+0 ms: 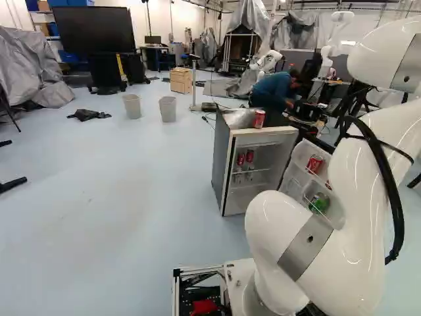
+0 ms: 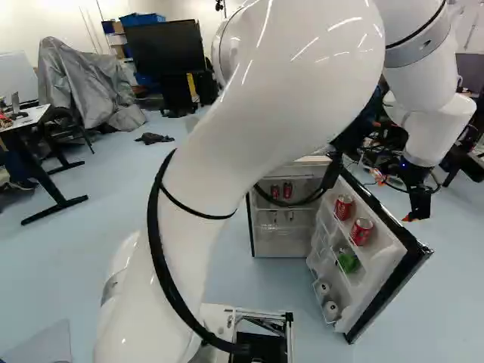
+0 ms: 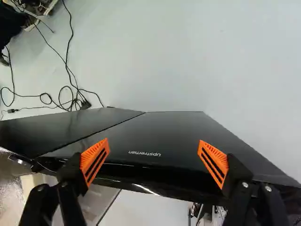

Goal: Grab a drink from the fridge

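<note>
Right base view shows me the fridge standing open, red cans on its door. My hand is open and empty by the door; reaching in, gripping and taking one out remain.

Pale blue-grey floor spreads below and ahead of the gripper, with black cables looped on it ahead. Well to the gripper's left are two wastebaskets and, beyond them, a large black display screen before white walls. Farther left, a grey sheet drapes bulky shapes, and a white-topped desk stands on dark legs. The light is bright.
</note>
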Robot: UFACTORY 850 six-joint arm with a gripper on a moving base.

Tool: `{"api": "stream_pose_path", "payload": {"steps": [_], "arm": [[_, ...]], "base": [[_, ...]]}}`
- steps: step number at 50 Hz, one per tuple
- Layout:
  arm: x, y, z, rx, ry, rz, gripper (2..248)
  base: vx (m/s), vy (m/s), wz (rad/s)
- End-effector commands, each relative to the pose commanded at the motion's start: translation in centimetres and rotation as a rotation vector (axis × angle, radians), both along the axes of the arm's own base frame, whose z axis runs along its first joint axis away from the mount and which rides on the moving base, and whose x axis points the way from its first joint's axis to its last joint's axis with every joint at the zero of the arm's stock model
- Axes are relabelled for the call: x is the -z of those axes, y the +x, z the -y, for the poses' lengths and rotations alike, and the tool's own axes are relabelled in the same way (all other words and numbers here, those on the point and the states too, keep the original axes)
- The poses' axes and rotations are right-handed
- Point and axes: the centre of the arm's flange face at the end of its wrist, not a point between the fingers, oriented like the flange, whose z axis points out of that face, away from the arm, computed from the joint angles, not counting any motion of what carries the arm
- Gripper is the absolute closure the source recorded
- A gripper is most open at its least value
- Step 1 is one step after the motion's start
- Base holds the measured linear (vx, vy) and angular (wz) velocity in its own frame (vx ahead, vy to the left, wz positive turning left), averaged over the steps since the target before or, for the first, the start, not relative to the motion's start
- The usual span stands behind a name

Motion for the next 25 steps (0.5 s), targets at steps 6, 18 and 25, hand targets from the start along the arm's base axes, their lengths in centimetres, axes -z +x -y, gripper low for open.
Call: {"api": "stream_pose_path", "payload": {"steps": [6,18,25], "arm": [[0.0,-0.3,-0.5,0.000,0.006,-0.003,3],[-0.1,-0.7,-1.6,-0.002,0.016,-0.009,3],[-0.1,-0.8,-2.3,-0.007,0.021,-0.012,3]], "base": [[0.000,0.000,0.000],[0.000,0.000,0.000],[0.000,0.000,0.000]]}}
